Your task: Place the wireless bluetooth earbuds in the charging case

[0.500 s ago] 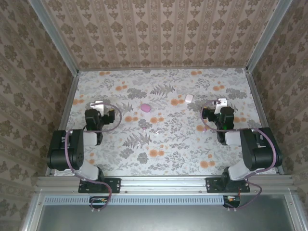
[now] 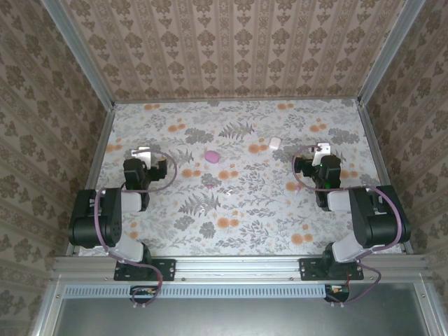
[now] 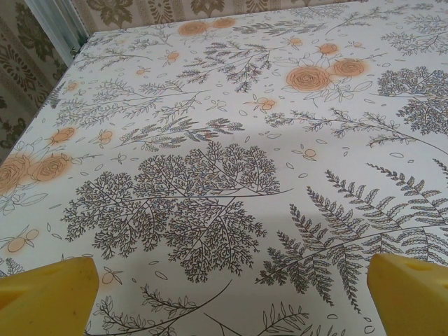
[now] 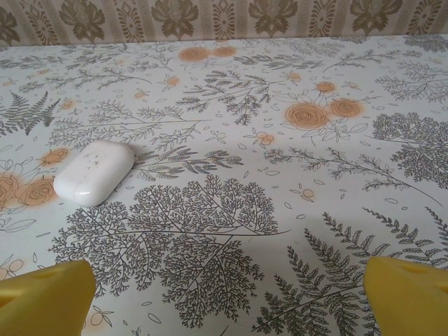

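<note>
Left gripper [image 3: 225, 299]: fingers [image 3: 45, 294] cut off by bottom edge of left wrist view, yellow tips alone visible at both lower corners; rest of jaws out of frame.

Right gripper [image 4: 224, 299]: fingers [image 4: 42, 297] clipped same way at bottom edge of right wrist view.

Charging case [image 2: 211, 155]: small white blob right of centre in top view; too small to tell lid seam or whether lid stood ajar.

White rounded case [image 2: 275, 143]: far right of pink blob, too small for detail from above. Right wrist view showed faint grey marks on top, unreadable.
</note>
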